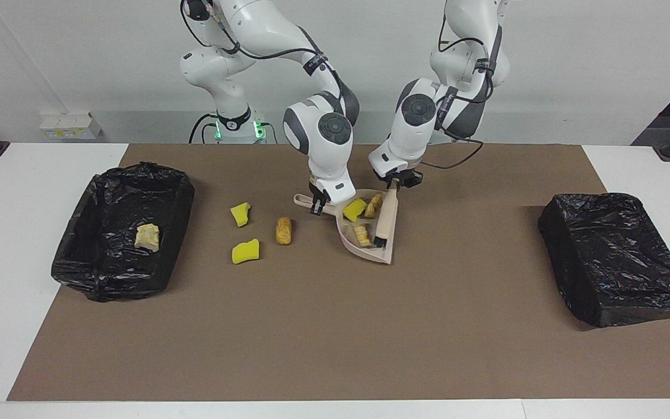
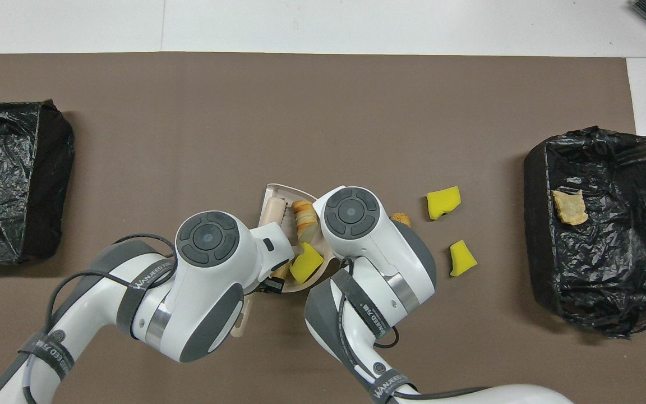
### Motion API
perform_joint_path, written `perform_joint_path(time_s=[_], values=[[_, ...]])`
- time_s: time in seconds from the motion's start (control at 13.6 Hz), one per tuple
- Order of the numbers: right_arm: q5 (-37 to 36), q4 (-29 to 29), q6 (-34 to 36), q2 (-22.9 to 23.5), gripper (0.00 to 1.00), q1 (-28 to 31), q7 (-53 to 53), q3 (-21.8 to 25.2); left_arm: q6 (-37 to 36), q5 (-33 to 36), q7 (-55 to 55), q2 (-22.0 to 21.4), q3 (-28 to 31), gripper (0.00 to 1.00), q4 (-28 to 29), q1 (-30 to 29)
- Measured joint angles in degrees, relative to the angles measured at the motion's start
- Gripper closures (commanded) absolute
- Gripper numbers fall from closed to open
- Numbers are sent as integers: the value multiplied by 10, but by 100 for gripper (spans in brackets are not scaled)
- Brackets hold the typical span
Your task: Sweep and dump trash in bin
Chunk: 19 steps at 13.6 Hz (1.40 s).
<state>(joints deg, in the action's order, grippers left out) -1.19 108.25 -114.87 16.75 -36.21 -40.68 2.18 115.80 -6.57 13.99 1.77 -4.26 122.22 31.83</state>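
Note:
The beige dustpan (image 1: pixel 386 251) (image 2: pixel 270 196) rests on the brown mat, and my right gripper (image 1: pixel 316 205) is shut on its handle. My left gripper (image 1: pixel 398 181) (image 2: pixel 271 285) is shut on the brush (image 1: pixel 386 216) (image 2: pixel 272 211), whose black bristles sit inside the pan's mouth. Trash in the pan: a yellow sponge chunk (image 1: pixel 354 208) (image 2: pixel 305 262) and two tan lumps (image 1: pixel 374 205) (image 1: pixel 362 234) (image 2: pixel 303 216). Between the pan and the open bin (image 1: pixel 67 256) (image 2: pixel 598 292) lie two more yellow chunks (image 1: pixel 241 213) (image 1: pixel 246 251) (image 2: pixel 443 202) (image 2: pixel 461 258) and a brown nugget (image 1: pixel 283 230) (image 2: pixel 400 217).
A tan lump (image 1: pixel 147 237) (image 2: pixel 570 206) lies in the open bin at the right arm's end of the table. A second black-bagged bin (image 1: pixel 617 256) (image 2: pixel 9 179) stands at the left arm's end. White table (image 1: pixel 15 174) borders the mat.

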Motion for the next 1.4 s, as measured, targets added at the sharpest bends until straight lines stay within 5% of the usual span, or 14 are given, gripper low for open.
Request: perform_joint_path(time_s=[0.29,0.74,1.18,1.4], values=[[0,0,0,0,100,0,0,0,-45,-1,17,-9,16,100,-32,-2],[0,1,0,0,100,1,0,0,-107,-1,97,-41,21,100,-6,-33],[25,0,-1,-6,100,24,-12,2,-53,-1,150,-173,14,100,164,-40],[50,-2,-1,-29,100,60,-50,3,-31,-3,213,-227,11,100,234,7]])
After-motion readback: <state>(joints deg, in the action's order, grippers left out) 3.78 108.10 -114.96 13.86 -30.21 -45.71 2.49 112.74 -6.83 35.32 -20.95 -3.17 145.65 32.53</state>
